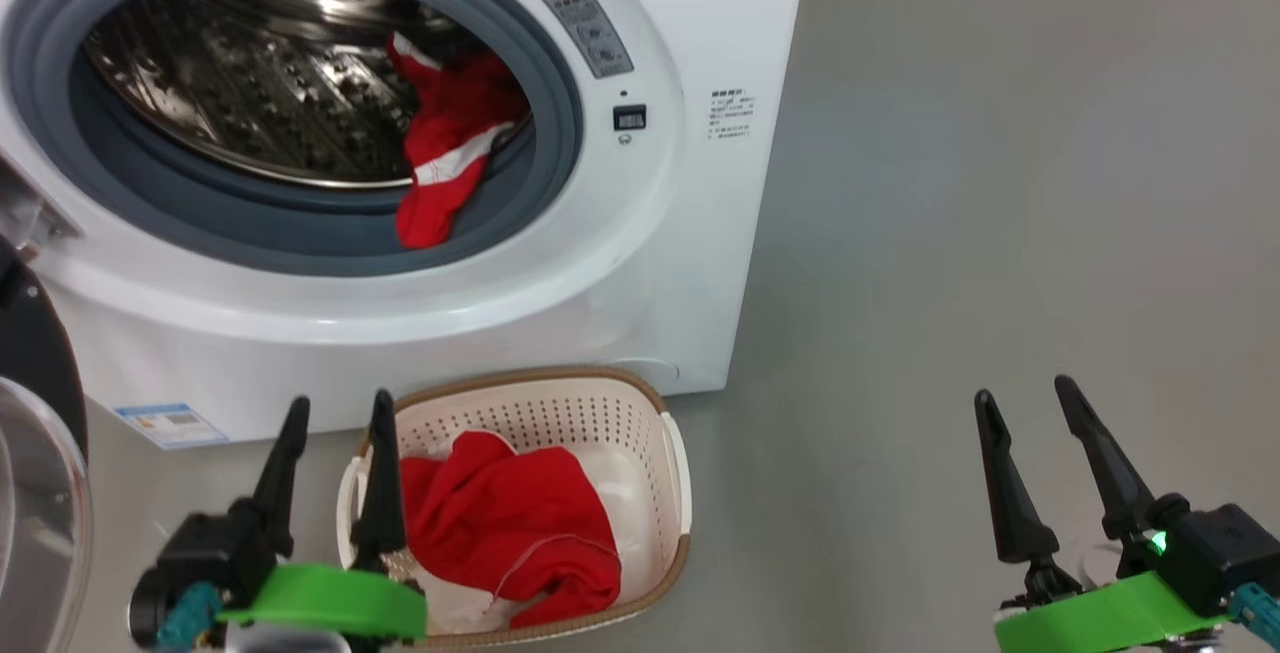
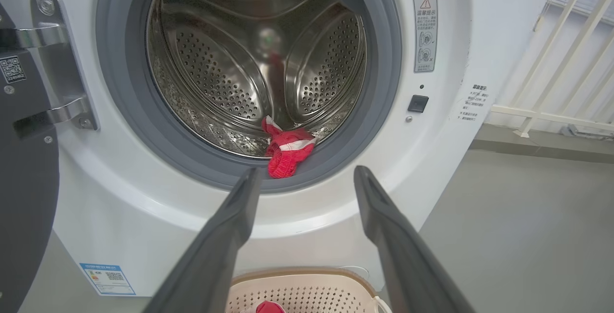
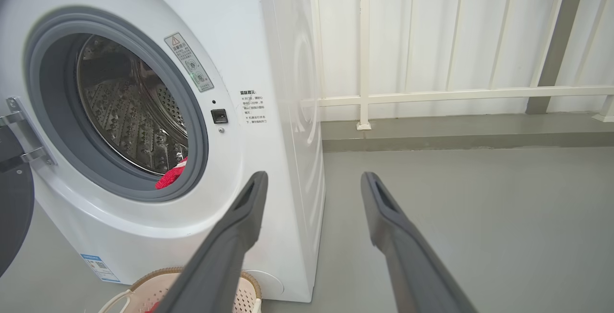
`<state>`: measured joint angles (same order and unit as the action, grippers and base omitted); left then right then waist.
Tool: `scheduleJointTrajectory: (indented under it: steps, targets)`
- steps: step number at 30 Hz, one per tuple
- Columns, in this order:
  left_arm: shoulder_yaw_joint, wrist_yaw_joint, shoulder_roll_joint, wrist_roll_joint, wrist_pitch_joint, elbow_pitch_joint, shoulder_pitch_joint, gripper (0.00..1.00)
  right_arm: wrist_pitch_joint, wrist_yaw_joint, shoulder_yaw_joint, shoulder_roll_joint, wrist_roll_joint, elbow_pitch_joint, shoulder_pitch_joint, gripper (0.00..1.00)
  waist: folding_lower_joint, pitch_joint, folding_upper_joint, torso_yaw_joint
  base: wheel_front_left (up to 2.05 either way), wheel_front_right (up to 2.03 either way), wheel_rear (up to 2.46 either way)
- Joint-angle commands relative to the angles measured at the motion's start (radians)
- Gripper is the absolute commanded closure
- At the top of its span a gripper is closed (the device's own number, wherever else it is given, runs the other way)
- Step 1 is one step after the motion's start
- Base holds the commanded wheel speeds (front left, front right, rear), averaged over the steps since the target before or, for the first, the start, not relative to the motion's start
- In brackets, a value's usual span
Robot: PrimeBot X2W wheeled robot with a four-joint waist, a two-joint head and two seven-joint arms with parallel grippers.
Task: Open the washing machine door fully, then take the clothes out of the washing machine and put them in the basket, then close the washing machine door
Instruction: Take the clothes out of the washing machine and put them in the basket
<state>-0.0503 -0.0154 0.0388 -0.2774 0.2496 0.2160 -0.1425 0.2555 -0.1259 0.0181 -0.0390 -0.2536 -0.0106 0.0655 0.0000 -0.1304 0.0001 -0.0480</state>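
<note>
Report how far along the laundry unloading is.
Done: the washing machine door stands open, and one red garment lies in the basket. In hand: nothing; the left end effector and right end effector are open and empty. Left: a red white-striped garment hangs over the grey gasket; it goes in the basket, then the door gets closed.
</note>
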Motion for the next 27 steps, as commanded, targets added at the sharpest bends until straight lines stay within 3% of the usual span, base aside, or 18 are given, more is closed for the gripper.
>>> scheduleJointTrajectory:
  steps: [1,15,27]
  targets:
    - [0.035,0.010,0.011,-0.007,0.012,-0.011,-0.054,0.00,0.006,-0.005,-0.029,-0.011,-0.004,0.028,-0.043,0.00,0.0000,-0.037,-0.0001,0.000,0.00,0.00,0.00]
    - [0.090,0.037,0.037,-0.023,0.012,0.073,-0.311,0.00,0.006,-0.005,-0.083,-0.011,-0.028,0.022,-0.140,0.00,0.0000,-0.212,-0.0001,-0.046,0.00,0.00,0.00]
    - [0.119,0.079,0.079,-0.087,0.000,0.235,-0.600,0.00,0.006,-0.005,-0.109,-0.011,-0.048,0.026,-0.212,0.00,0.0000,-0.355,-0.0001,-0.081,0.00,0.00,0.00]
